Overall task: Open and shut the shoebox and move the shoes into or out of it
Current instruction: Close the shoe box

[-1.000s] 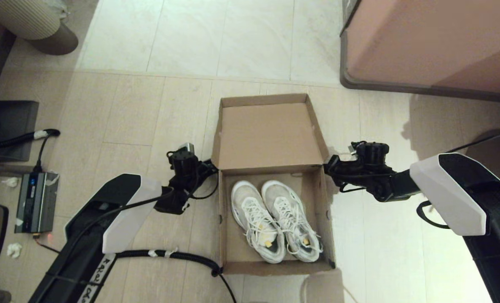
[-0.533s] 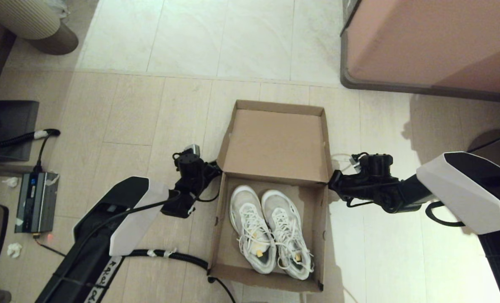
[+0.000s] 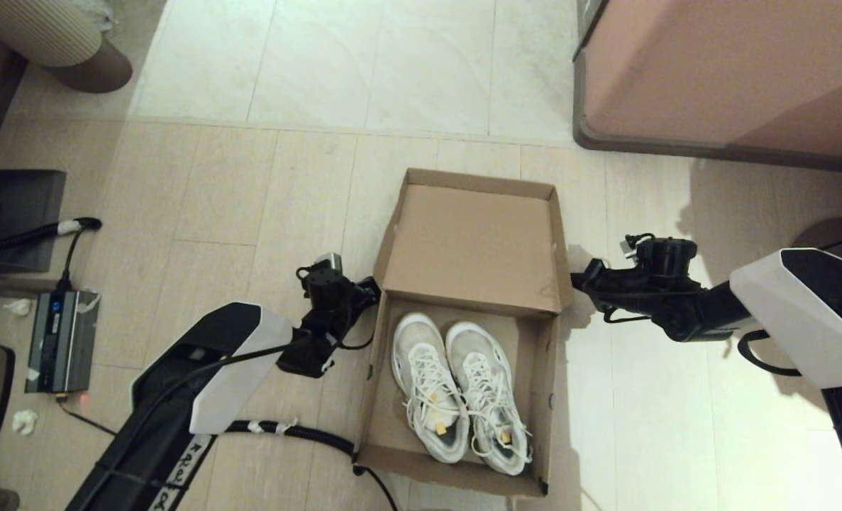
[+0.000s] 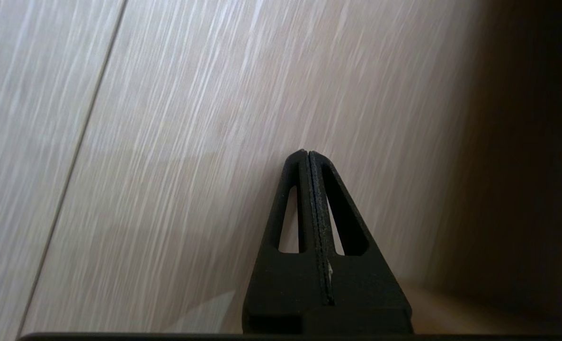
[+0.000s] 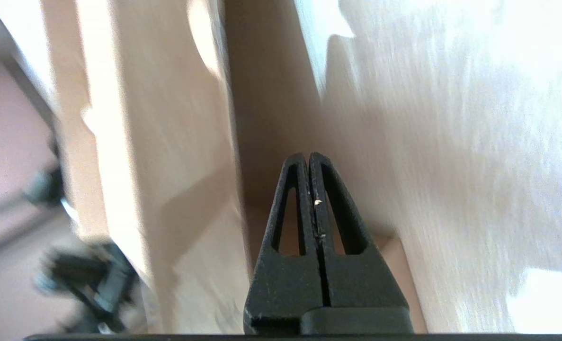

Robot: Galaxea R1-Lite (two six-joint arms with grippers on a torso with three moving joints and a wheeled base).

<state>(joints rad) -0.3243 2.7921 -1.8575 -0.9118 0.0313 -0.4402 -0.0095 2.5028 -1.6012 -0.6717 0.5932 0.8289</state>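
Observation:
The brown cardboard shoebox (image 3: 543,397) lies open on the floor, its lid (image 3: 474,241) swung back away from me. Inside it, side by side, is the pair of white lace-up shoes (image 3: 463,390). My left gripper (image 3: 372,287) is shut and empty, its tip against the left hinge corner of the lid. In the left wrist view the left gripper (image 4: 307,152) points at bare floor beside the dark box wall (image 4: 508,189). My right gripper (image 3: 578,280) is shut and empty just off the right hinge corner. In the right wrist view the right gripper (image 5: 308,154) points at the shaded floor beside the cardboard wall (image 5: 271,118).
A pinkish-brown cabinet (image 3: 711,71) stands at the back right. To the left are a grey power unit (image 3: 59,341), a dark flat box (image 3: 16,213) and a ribbed basket (image 3: 45,35). A black corrugated cable (image 3: 293,429) runs to the box's near left corner.
The box's hinge end and lid have shifted right and the box has turned slightly. The left gripper followed to the right. The right gripper drew back to the right, off the lid corner.

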